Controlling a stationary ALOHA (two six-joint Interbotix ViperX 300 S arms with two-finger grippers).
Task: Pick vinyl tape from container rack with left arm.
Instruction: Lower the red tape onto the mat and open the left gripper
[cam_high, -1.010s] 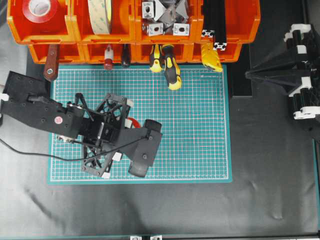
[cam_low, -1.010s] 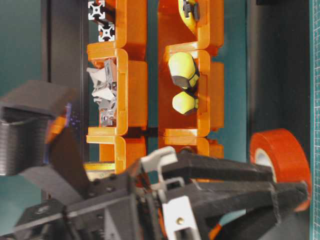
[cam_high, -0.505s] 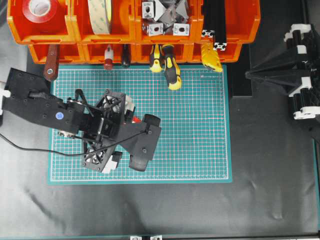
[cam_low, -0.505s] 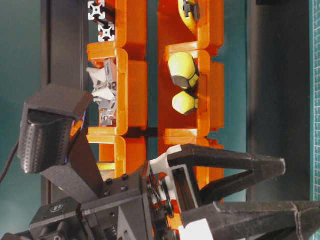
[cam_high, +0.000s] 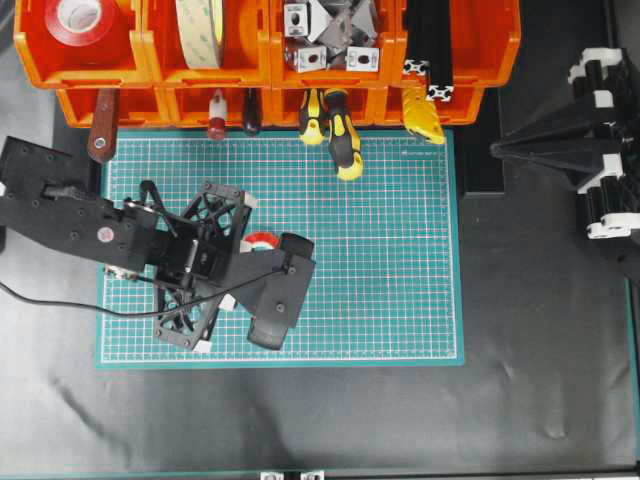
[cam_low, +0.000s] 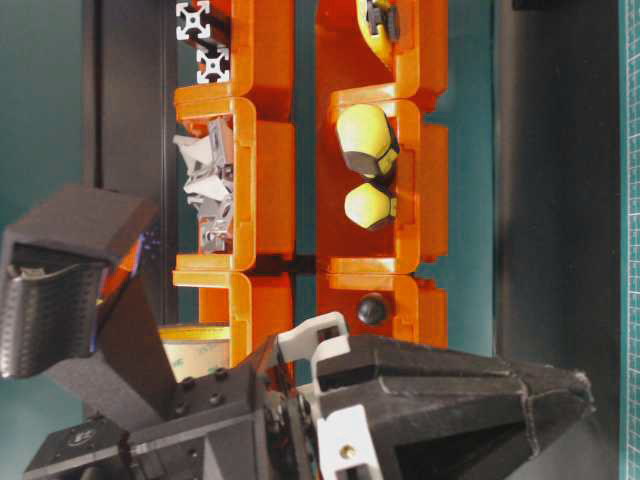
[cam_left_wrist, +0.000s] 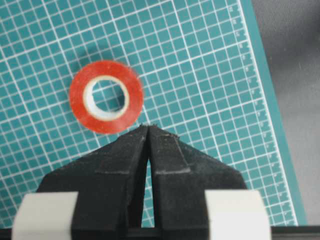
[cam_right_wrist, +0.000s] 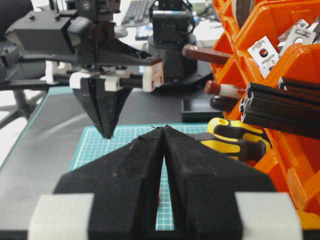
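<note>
The vinyl tape (cam_left_wrist: 106, 97), a small red ring with a white core, lies flat on the green mat (cam_left_wrist: 210, 75). My left gripper (cam_left_wrist: 148, 125) hangs well above it, shut with nothing between its fingers and apart from the tape. From overhead the tape (cam_high: 262, 241) peeks out beside the left arm (cam_high: 80, 215). The orange container rack (cam_high: 150, 55) runs along the far edge, well away from the tape. At the right side, the right gripper (cam_right_wrist: 163, 127) is shut and empty.
The rack bins hold a larger red tape roll (cam_high: 80, 18), a cream tape roll (cam_high: 200, 30), metal brackets (cam_high: 330, 35) and black profiles (cam_high: 428, 50). Yellow-black screwdriver handles (cam_high: 340, 130) and a brown handle (cam_high: 102, 135) stick out over the mat's far edge.
A second ago the left gripper held the tape roughly level. It then opened wide, let go and shut again. The tape now lies flat on the mat.
</note>
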